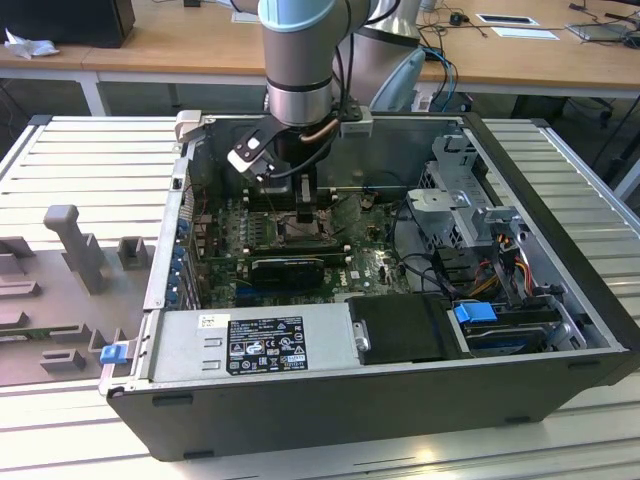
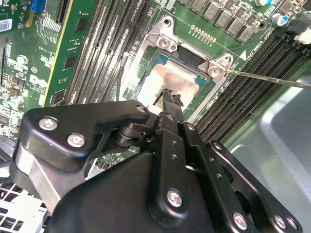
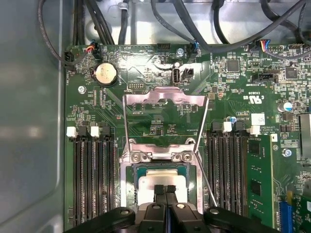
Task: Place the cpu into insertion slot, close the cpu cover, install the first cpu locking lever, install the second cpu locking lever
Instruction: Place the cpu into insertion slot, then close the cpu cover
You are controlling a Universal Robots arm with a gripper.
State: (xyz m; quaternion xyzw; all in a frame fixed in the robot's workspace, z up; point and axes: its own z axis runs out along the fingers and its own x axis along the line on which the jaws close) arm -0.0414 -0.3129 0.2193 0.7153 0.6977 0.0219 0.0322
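Green motherboard (image 3: pixel 233 97) underneath — claw (image 3: pixel 165 190) pressed together, tips over the cpu (image 3: pixel 150 182) in the insertion slot (image 3: pixel 132 184).

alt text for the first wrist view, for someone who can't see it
The shut gripper is right over the pale cpu, which lies in the slot at the centre of a green motherboard. The metal cover is swung open, lying back beyond the slot, and black memory slots run along both sides.
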